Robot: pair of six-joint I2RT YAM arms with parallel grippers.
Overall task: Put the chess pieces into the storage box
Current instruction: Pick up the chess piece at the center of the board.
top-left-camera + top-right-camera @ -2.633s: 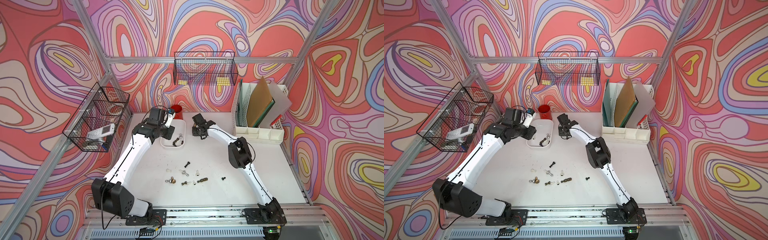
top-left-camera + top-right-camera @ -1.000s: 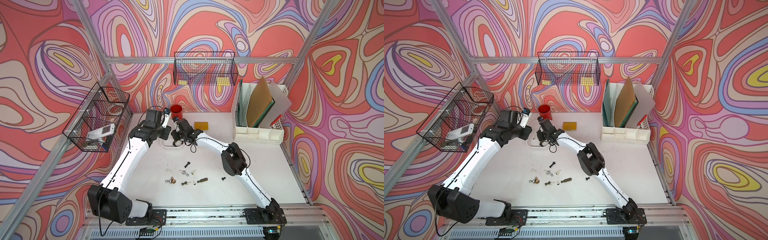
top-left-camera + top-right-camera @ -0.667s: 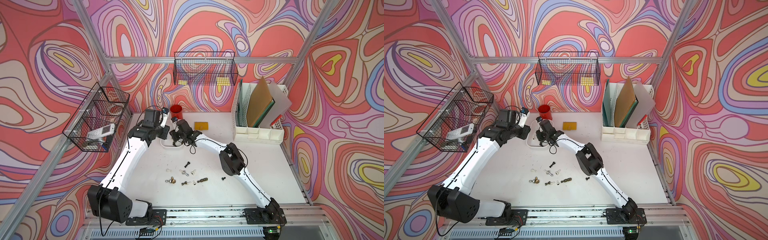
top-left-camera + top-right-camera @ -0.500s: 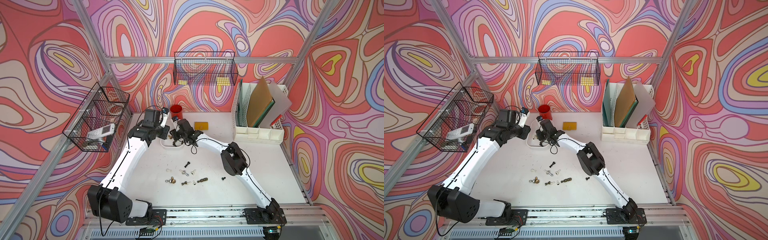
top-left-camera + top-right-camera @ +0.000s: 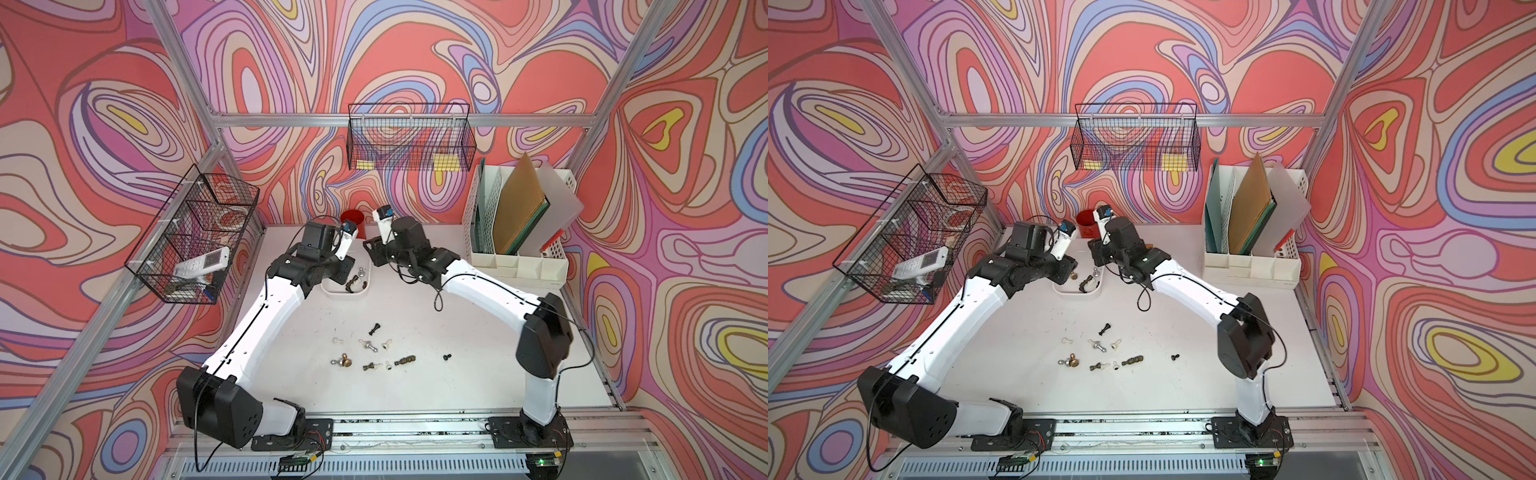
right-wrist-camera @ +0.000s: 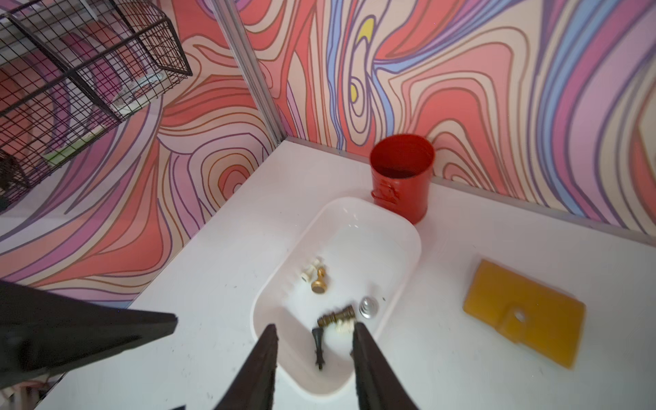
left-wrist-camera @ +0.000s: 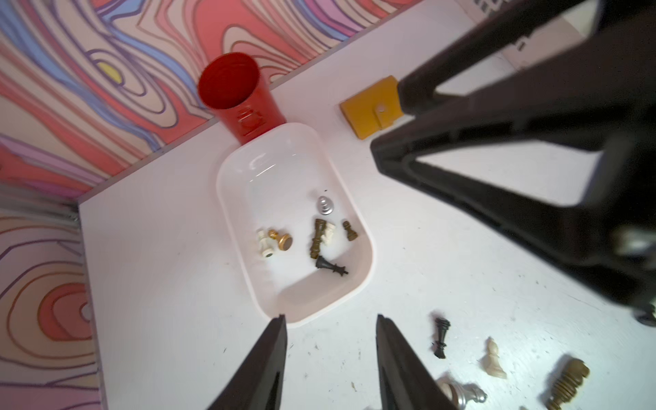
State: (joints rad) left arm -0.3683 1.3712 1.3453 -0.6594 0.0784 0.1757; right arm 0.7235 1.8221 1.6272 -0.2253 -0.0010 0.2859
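Note:
The storage box (image 5: 332,291) (image 5: 1065,289), a shallow white tray, sits at the back of the table and holds several chess pieces (image 7: 317,238) (image 6: 335,316) in brass, white, silver and black. Several more chess pieces (image 5: 368,345) (image 5: 1098,345) lie scattered mid-table. My right gripper (image 6: 315,328) (image 5: 374,251) hangs open over the box's near end, nothing between its fingers; a black piece (image 6: 318,344) lies in the box below them. My left gripper (image 7: 330,319) (image 5: 347,268) is open and empty above the table, just off the box's front end.
A red cup (image 5: 352,220) (image 6: 401,177) stands against the box's far end. A yellow wallet (image 6: 521,316) (image 7: 369,110) lies right of the box. A white file rack (image 5: 515,232) stands back right. Wire baskets (image 5: 195,237) (image 5: 409,137) hang on the walls.
My right gripper swung in from the right to above the box, its jaws opened, and it has drawn back a little. The left arm has hardly moved.

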